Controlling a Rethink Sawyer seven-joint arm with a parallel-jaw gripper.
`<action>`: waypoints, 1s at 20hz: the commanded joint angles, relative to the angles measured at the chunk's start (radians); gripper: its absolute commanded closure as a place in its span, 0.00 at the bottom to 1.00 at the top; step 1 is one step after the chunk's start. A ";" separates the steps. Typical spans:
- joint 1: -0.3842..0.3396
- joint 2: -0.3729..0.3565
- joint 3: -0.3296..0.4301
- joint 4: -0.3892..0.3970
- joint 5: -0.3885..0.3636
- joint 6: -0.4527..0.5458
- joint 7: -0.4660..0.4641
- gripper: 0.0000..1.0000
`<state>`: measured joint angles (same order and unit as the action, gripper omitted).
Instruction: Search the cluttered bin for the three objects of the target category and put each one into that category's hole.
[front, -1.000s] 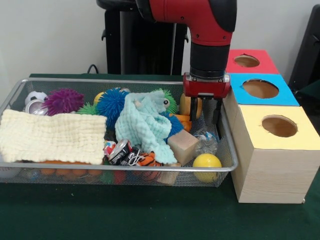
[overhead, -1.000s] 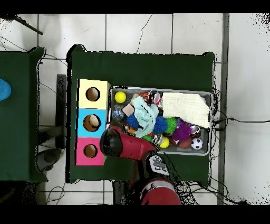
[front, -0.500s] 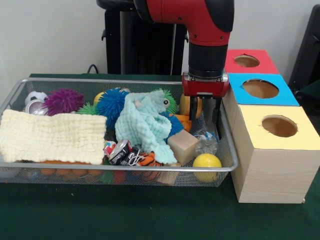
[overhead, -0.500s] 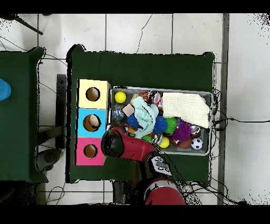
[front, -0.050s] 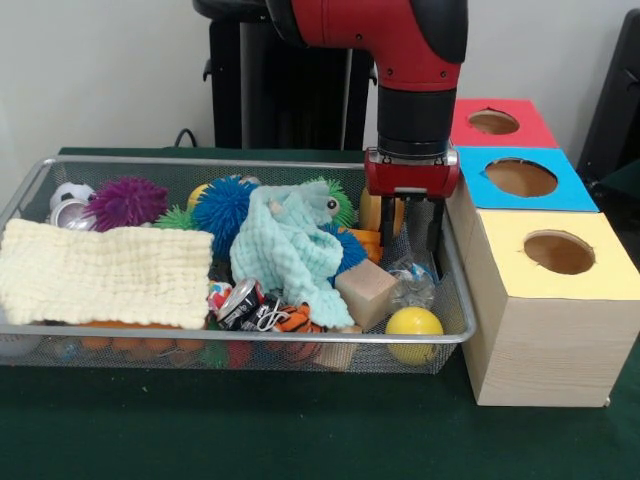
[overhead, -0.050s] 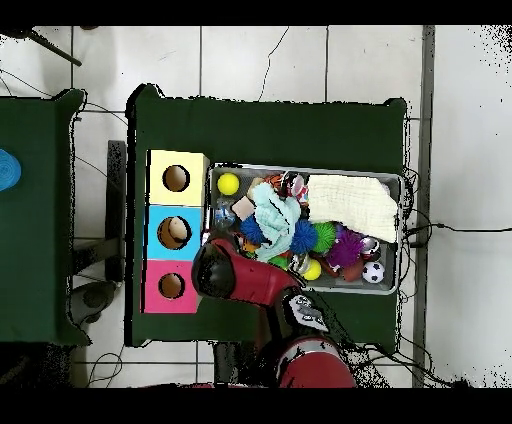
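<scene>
Overhead, a green-clothed table (overhead, -0.050s: 270, 130) stands on white floor tiles (overhead, -0.050s: 250, 60); the claw (front, -0.050s: 411, 235) seems spread.

A wire mesh bin (front, -0.050s: 455, 338) lies on the green worktop (front, -0.050s: 300, 430), crowded with soft and hard toys. Touching its right end stands a wooden box (front, -0.050s: 545, 330) with three round holes on top: yellow-topped (front, -0.050s: 559, 252) nearest, blue-topped (front, -0.050s: 521, 177) in the middle, red-topped (front, -0.050s: 493, 122) farthest.
</scene>
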<state>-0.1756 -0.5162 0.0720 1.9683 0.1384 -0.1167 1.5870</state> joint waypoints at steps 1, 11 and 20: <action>-0.039 -0.045 0.120 0.031 0.062 -0.033 0.318 0.00; -0.074 -0.091 0.162 0.040 0.078 -0.002 0.329 0.00; -0.046 0.053 0.099 -0.036 0.027 -0.117 0.270 0.00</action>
<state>-0.2245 -0.5605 0.1336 1.9936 0.1619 -0.1489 1.6277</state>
